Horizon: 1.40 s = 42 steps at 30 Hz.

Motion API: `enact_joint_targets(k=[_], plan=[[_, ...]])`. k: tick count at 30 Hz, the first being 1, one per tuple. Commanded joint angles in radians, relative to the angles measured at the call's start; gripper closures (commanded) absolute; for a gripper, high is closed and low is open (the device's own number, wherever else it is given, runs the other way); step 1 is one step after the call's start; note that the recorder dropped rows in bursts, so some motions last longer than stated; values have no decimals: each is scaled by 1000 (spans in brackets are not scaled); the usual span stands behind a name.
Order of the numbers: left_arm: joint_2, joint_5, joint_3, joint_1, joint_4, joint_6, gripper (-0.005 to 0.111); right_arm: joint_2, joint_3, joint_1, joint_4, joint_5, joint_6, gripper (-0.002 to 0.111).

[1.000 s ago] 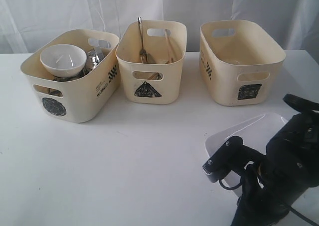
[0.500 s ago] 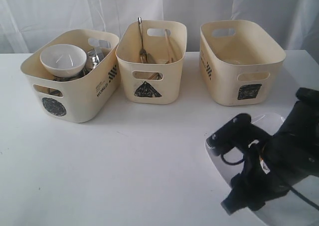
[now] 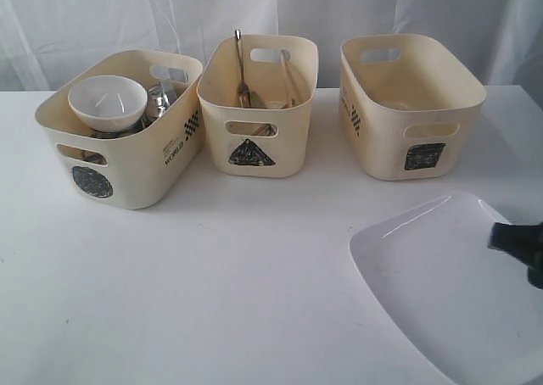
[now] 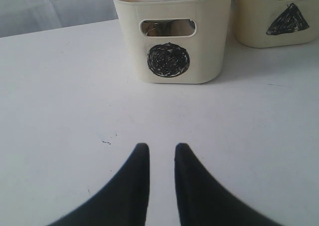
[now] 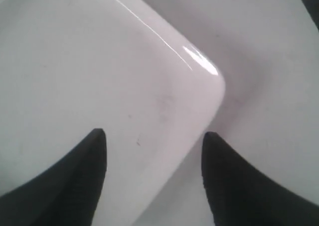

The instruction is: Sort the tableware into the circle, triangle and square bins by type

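The large white plate (image 3: 433,275) lies flat on the table at the front right. In the right wrist view my right gripper (image 5: 154,136) is open wide above a rounded corner of the plate (image 5: 99,61), one finger over the plate and one over the table, holding nothing. Only a dark part of the right arm (image 3: 519,241) shows at the exterior view's right edge. My left gripper (image 4: 162,149) hovers over bare table facing the circle bin (image 4: 129,47), its fingers a narrow gap apart with nothing between them.
Three cream bins stand in a row at the back. The circle bin (image 3: 136,169) holds a white bowl (image 3: 108,101) and steel mugs (image 3: 159,101). The triangle bin (image 3: 293,139) holds steel cutlery (image 3: 240,63) and wooden chopsticks (image 3: 284,80). The square bin (image 3: 382,139) is on the right.
The right arm has pulled back to the right, off the plate, and its jaws have opened. The plate now lies uncovered and flat. The left gripper has not moved.
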Motion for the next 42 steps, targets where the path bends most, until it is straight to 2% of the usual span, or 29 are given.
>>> enact_joint_targets(k=[1,10,15,18,35,42], plan=[[-5,4,4,3,-2,-7,81,-120,82,-11,64,9,170,54],[-5,4,4,3,-2,-7,81,-362,202,-11,65,149,268,54],[-5,4,4,3,-2,-7,81,-461,219,-11,60,88,245,54],[-5,4,4,3,-2,-7,81,-493,219,-11,58,54,148,54],[-5,4,4,3,-2,-7,81,-494,229,-11,14,-38,61,54],[-5,4,4,3,-2,-7,81,-494,314,-11,-73,-59,451,54]])
